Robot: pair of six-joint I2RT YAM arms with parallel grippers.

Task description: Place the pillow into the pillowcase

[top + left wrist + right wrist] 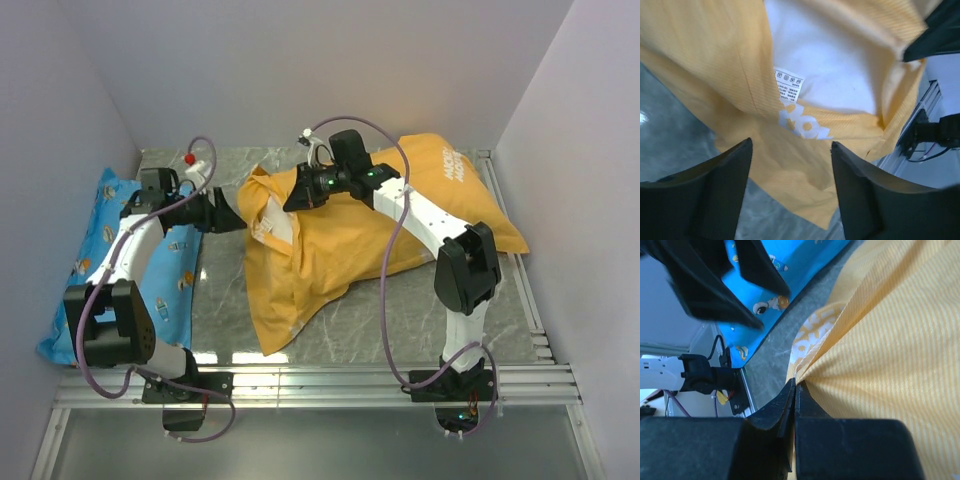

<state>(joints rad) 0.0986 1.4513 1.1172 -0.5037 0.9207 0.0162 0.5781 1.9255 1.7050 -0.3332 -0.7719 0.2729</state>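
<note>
Reading this as nearly done. The near corner of the pillowcase (325,270) lies limp and flat on the desk (400,325) and looks unfilled. Further back, the pillow (278,222) sits inside, bulk toward the far right. White and its tag (789,82) show at the left-facing mouth. Left claw (228,213) is spread wide, gripping nothing, just left of that mouth. Right claw (297,195) is pinched tight on the mouth's far edge. Remaining: seat the pillow into the slack corner and cover the white.

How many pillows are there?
1. The white pillow is mostly inside the orange pillowcase in the middle and shows only at its open end. The blue cartoon pillowcase lies flat at the far left. No others show.
</note>
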